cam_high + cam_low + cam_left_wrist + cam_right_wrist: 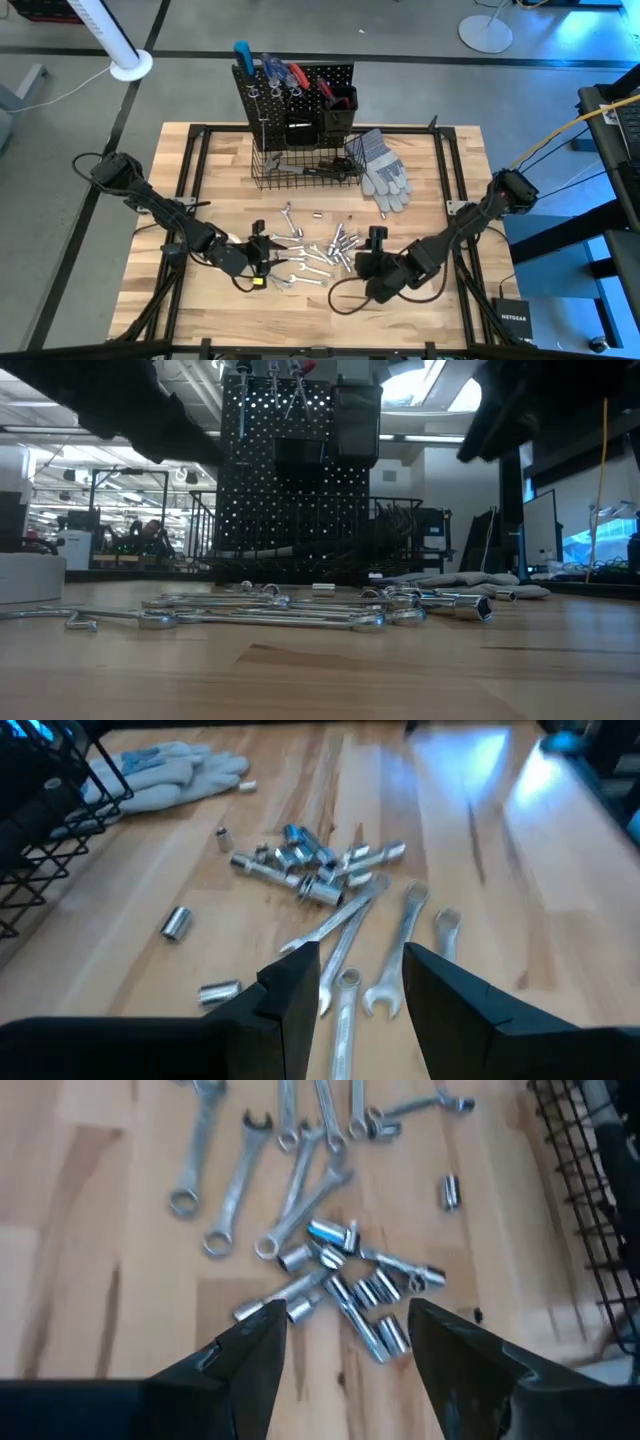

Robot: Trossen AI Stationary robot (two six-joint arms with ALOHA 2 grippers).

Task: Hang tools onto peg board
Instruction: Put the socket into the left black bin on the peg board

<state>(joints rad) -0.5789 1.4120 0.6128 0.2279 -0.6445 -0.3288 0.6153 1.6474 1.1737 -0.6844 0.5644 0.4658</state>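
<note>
Jaws, left gripper: apart, nothing between the two dark fingers; it hovers over the near-left edge of the wrench pile, with a wrench head showing in the gap below.
Jaws, right gripper: apart and holding nothing; it hangs over the near-right edge of the same pile, above the sockets.
Wrench pile: silver open-end and ring wrenches lie flat on the wooden table, fanned and partly crossing one another, between the two grippers.
Sockets: short silver cylinders and a socket bar bunched at the right side of the wrench pile, touching each other; a few single ones lie apart from the bunch, farther toward the board.
Yellow item: small, on the left gripper itself; what it is I cannot tell.
Grey gloves: lying flat, beyond the wrench pile and to its right, just beside the wire basket.
Wire basket: black, beyond the wrench pile at the foot of the board, with dark tools inside.
Peg board: upright black perforated panel at the far side of the table, well beyond the wrench pile; blue- and red-handled tools and black bins already hang on it.
</note>
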